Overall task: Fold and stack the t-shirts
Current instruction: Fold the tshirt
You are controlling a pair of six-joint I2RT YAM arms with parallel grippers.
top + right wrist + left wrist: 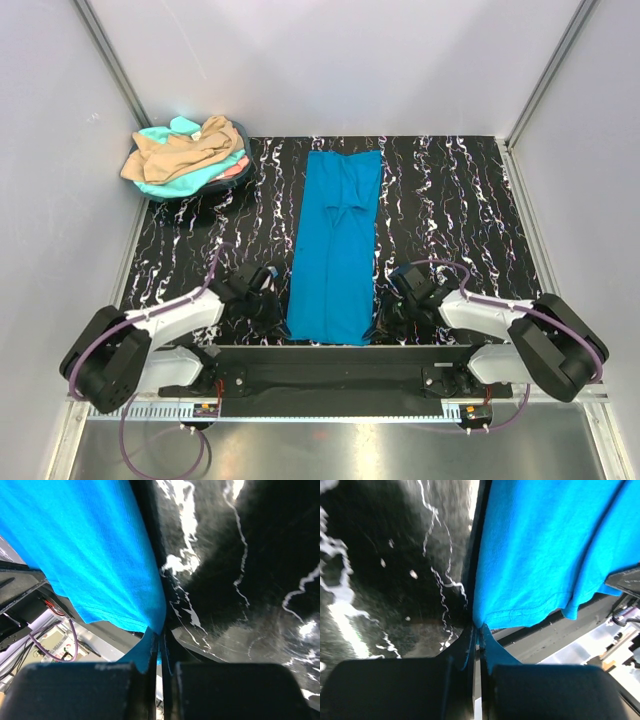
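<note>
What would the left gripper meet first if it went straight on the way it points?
The blue shirt: the left gripper is shut on its near corner, so more of that cloth lies ahead, it seems.

Folded t-shirt (337,250) lies lengthwise at the centre of the desk (450,200). Left gripper (479,630) and right gripper (161,635) sit at its near corners. Heap of t-shirts (188,155) is at the far left.

place: robot lab cell | signs: white panel walls (330,60), aluminium frame posts (112,60)

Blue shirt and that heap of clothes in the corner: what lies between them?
Between the blue shirt and the heap there is only bare marbled table, as the top view shows.
</note>
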